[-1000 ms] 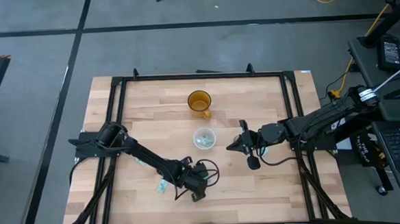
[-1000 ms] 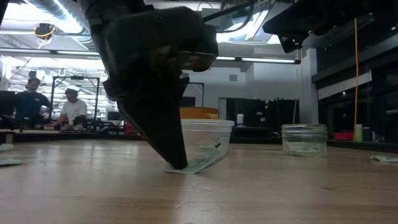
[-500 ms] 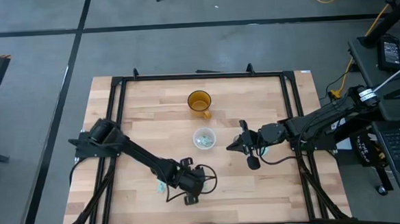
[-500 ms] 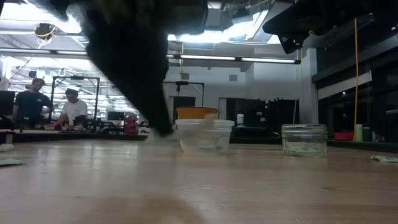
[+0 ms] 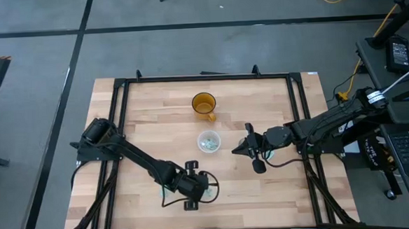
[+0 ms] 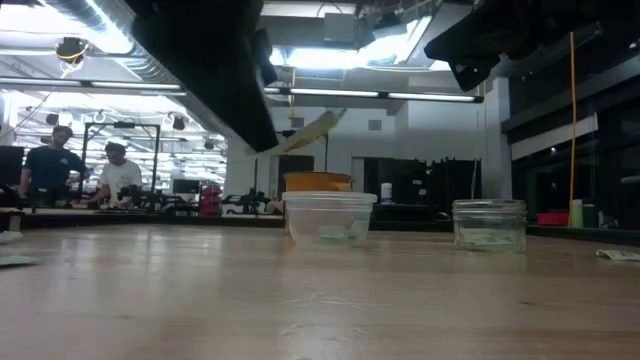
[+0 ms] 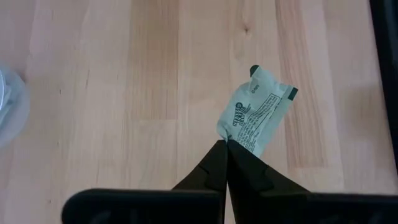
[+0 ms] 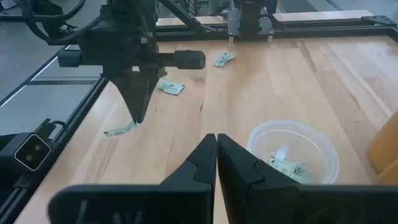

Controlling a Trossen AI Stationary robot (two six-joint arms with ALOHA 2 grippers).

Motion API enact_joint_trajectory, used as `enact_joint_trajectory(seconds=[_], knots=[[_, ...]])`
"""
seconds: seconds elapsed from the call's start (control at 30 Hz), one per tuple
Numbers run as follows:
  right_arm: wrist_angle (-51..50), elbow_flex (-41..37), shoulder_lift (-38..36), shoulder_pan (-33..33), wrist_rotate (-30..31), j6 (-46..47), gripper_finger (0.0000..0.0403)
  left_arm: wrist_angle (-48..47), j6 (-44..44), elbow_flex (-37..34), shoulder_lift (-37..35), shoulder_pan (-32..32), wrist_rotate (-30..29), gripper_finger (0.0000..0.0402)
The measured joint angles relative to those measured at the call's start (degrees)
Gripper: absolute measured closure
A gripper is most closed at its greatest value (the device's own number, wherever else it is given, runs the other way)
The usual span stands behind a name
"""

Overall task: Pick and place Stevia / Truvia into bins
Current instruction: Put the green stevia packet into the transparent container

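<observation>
The left gripper (image 7: 225, 144) hangs above the near part of the table (image 5: 264, 188), its two dark fingers pressed together on one corner of a sweetener packet (image 7: 256, 110), which sticks out ahead of the tips, clear of the wood; in the low view the same packet (image 6: 308, 130) shows lifted well above the board, tilted, at the end of the dark fingers; the clear cup (image 5: 209, 141) stands ahead of this gripper and somewhat to its right, toward the middle of the table, with a few packets already lying in its bottom; the step in hand looks to be the carry to that cup; since the hold is only on a corner, the move is best made smoothly, without a jerk that might shake the paper loose, and the fingers should part only once the packet hangs squarely over the rim, low enough that the light paper does not drift past the wall; the amber cup (image 5: 204, 103) beyond the clear one is not a target and should be left alone; the right gripper (image 5: 243, 147) waits just beside the clear cup on its far side from the left gripper, its fingers closed on nothing; more packets (image 8: 170, 87) lie on the wood behind the left gripper, toward its own edge of the table.
</observation>
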Motion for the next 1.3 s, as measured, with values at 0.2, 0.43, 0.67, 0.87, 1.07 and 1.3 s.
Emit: enact_joint_trajectory(seconds=[0.2, 0.43, 0.67, 0.87, 1.07, 1.3], knots=[[0.1, 0.0, 0.9, 0.0, 0.0, 0.0, 0.0384, -0.3, 3.0, 0.0, -1.1, 1.8, 2.2, 0.0400], [0.1, 0.0, 1.7, 0.0, 0.0, 0.1, 0.0384, -0.4, 7.1, 0.0, -3.1, 4.7, 4.2, 0.0400], [0.0, 0.0, 1.7, 2.0, 0.0, -0.2, 0.0384, 9.2, 9.7, -8.6, -9.9, 7.3, 3.5, 0.0400], [0.6, 0.0, 1.7, 3.5, 0.0, -0.3, 0.0384, 21.5, 9.4, -20.8, -18.6, 9.6, -0.9, 0.0400], [1.0, 0.0, 1.7, 4.3, 1.0, -0.4, 0.0384, 35.2, 14.2, -30.1, -23.4, 11.8, -0.3, 0.0400], [1.3, 0.0, 1.7, 4.3, 3.7, -0.7, 0.0384, 40.5, 14.3, -33.9, -24.1, 16.0, -0.5, 0.0400]])
